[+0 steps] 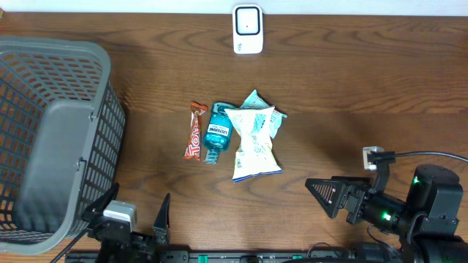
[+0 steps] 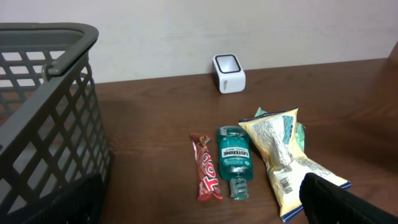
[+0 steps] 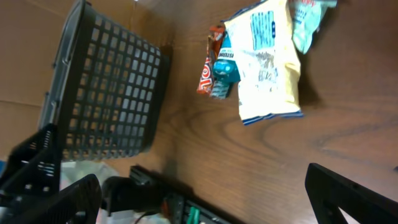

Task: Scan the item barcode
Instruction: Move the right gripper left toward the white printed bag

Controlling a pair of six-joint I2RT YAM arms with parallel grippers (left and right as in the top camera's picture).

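Dark wood-grain desk (image 1: 365,88) fills the scene, and from the left wrist camera a pale, plain wall (image 2: 155,37) runs right along its far edge. Over on the left side sits the big grey mesh basket (image 1: 51,47), upright, well apart from everything else.

Both arms are down at the near edge. The left fingers (image 2: 348,202) are spread as wide as they go, gripping nothing, hanging low beside the basket. The right fingers (image 1: 322,191) are just as wide apart and also bare, pointing across toward the middle of the desk, near the items but clear of them.

Now the cluster at the centre: a white and yellow chip bag (image 1: 254,142) lies flat, a barcode showing near its lower end in the left wrist view. It overlaps a crumpled green packet (image 1: 254,98) peeking out behind it. Touching the bag's left side is a teal mouthwash bottle (image 1: 216,133), lying down, cap toward the near edge. Just beside that, a red chocolate bar (image 1: 195,131).

Smallest of all, the white scanner (image 1: 248,29) stands at the far edge against the wall, well apart from the items.
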